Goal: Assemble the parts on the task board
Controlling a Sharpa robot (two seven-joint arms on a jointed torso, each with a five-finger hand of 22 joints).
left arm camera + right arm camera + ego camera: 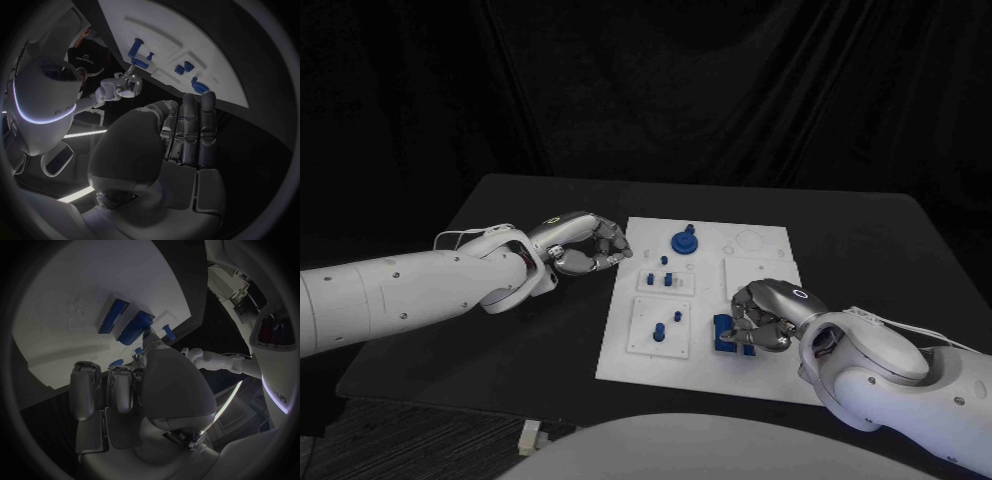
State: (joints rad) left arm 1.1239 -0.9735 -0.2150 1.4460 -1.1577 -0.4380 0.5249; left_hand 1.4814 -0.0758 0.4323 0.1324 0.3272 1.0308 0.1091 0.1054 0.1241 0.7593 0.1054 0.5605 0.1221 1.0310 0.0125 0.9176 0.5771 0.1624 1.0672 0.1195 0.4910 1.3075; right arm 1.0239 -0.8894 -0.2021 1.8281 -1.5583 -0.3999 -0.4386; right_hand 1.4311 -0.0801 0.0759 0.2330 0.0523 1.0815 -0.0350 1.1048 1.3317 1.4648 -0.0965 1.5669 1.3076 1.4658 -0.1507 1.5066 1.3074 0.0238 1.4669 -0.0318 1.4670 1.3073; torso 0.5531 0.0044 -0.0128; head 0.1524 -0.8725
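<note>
My right hand was down on the near right part of the task board, thumb tip resting on a chunky blue block. In the right wrist view the thumb tip touched the block, with a flat blue rectangular piece lying just beside it. I count that as a touch, not a grip.

My left hand hung at the board's left edge, fingers curled in, holding nothing. In the left wrist view the fingers lay straight, side by side.

Other parts: a round blue knob stood upright on the far part of the board; small blue pegs sat in a raised pad below it; two more pegs in the near left pad.

To do this step well, my guess: keep the block square to its recess, lower it straight, don't drag it sideways into the flat piece. The left hand could press on the board edge if it slides.

Materials: the board looked like matte white moulded plastic with shallow recesses and raised pads. The parts looked hard, smooth plastic, probably slippery against metal fingers. The table was flat matte black.
</note>
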